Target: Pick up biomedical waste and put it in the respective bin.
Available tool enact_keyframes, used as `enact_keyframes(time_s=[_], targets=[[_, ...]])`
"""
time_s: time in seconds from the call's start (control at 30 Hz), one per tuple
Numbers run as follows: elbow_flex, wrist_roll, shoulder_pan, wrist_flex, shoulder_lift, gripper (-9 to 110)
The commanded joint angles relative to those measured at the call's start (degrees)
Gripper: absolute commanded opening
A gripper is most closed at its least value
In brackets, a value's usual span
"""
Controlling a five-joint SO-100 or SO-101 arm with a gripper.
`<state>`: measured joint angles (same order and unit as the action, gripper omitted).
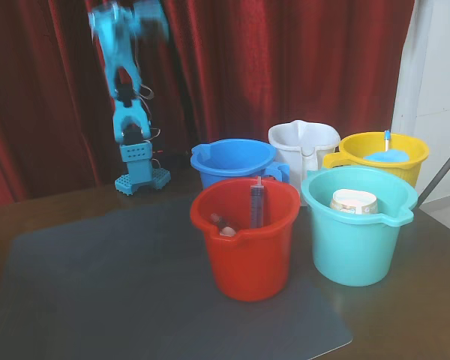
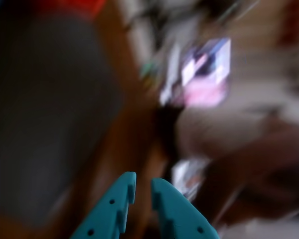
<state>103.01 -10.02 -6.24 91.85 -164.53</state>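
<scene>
Gripper point(image 2: 143, 191) fingers are sitting nearly together on nothing, we are seeing in the wrist view; we are folded high above the tabletop point(image 1: 75, 217). Well right in the fixed view, the turquoise bucket point(image 1: 356, 244) is holding the paper cup point(image 1: 353, 201).

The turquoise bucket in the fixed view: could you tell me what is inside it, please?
Inside the turquoise bucket lies the paper cup, its white rim showing just above the bucket's edge. The bucket wall hides the cup's lower part and the bucket's floor.
</scene>
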Motion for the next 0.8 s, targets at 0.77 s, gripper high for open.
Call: enact_keyframes(time_s=[0.77], targets=[[65.1, 2.5, -4.3, -25.6, -13.9, 4]])
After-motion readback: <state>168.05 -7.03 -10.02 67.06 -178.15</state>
